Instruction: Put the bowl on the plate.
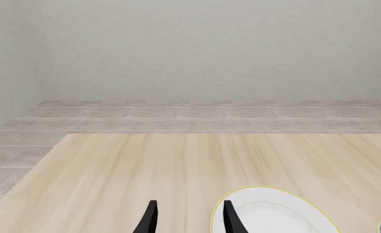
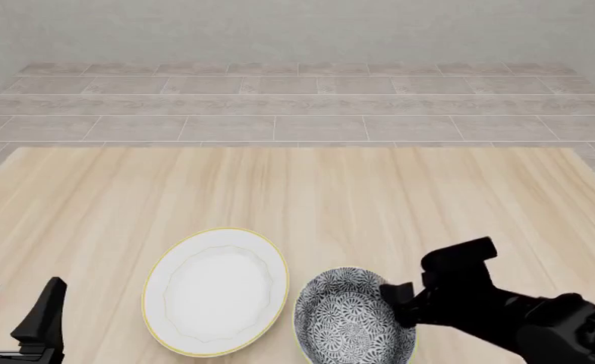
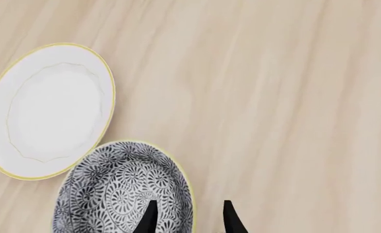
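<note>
Nearest me, at the left near edge, my left gripper (image 2: 19, 303) hangs idle with its fingers spread, holding nothing. To its right the plate (image 2: 215, 291) lies flat on the table (image 2: 308, 189). Just right of the plate, rims almost touching, sits the bowl (image 2: 354, 326). My right gripper (image 3: 187, 217) hovers at the bowl's right rim, fingers spread astride it, one inside and one outside. I judge the right arm nearer; the plate lies left of the bowl.
</note>
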`<state>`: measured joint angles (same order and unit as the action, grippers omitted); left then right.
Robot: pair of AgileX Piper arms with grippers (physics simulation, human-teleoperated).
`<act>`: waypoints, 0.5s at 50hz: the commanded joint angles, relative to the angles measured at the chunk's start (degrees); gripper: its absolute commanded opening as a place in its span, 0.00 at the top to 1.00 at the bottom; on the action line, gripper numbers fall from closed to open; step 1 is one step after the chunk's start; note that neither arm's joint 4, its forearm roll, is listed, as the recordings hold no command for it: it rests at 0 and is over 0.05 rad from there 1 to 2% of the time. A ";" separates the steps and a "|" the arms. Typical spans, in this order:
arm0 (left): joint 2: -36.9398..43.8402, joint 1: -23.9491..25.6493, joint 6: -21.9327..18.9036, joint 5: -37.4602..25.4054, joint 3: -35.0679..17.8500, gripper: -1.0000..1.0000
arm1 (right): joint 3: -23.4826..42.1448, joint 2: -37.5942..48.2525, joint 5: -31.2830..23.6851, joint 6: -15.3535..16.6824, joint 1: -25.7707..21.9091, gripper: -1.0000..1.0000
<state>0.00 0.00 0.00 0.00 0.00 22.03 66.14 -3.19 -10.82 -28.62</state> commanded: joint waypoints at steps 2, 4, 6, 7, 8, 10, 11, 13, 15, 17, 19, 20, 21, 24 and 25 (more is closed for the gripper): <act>0.00 0.00 0.00 0.00 0.00 0.00 | -1.38 2.26 2.76 -0.96 -0.37 0.00; 0.00 0.00 0.00 0.00 0.00 0.00 | -1.78 2.77 3.40 -1.24 -0.58 0.00; 0.00 0.00 0.00 0.00 0.00 0.00 | -1.87 2.87 3.51 -1.35 -0.57 0.00; 0.00 0.00 0.00 0.00 0.00 0.00 | -1.87 2.88 3.50 -1.41 -0.53 0.00; 0.00 0.00 0.00 0.00 0.00 0.00 | -1.86 2.87 3.49 -1.46 -0.54 0.00; 0.00 0.00 0.00 0.00 0.00 0.00 | -1.95 3.02 3.63 -1.43 -0.58 0.00; 0.00 0.00 0.00 0.00 0.00 0.00 | -2.01 3.13 3.75 -1.49 -0.64 0.00; 0.00 0.00 0.00 0.00 0.00 0.00 | -2.17 3.57 4.19 -1.66 -0.66 0.00; 0.00 0.00 0.00 0.00 0.00 0.00 | -2.21 3.91 4.54 -1.70 -0.86 0.00; 0.00 0.00 0.00 0.00 0.00 0.00 | -2.45 4.52 5.29 -1.19 -0.66 0.00; 0.00 0.00 0.00 0.00 0.00 0.00 | -2.62 4.91 5.71 -1.68 -0.92 0.00; 0.00 0.00 0.00 0.00 0.00 0.00 | -2.75 5.12 5.99 -1.76 -0.97 0.00; 0.00 0.00 0.00 0.00 0.00 0.00 | -2.87 5.36 6.27 -1.90 -1.06 0.00; 0.00 0.00 0.00 0.00 0.00 0.00 | -2.84 5.44 6.26 -2.16 -1.26 0.00; 0.00 0.00 0.00 0.00 0.00 0.00 | -2.85 5.46 6.28 -2.21 -1.28 0.00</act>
<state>0.00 0.00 0.00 0.00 0.00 19.73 70.32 1.68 -12.43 -29.49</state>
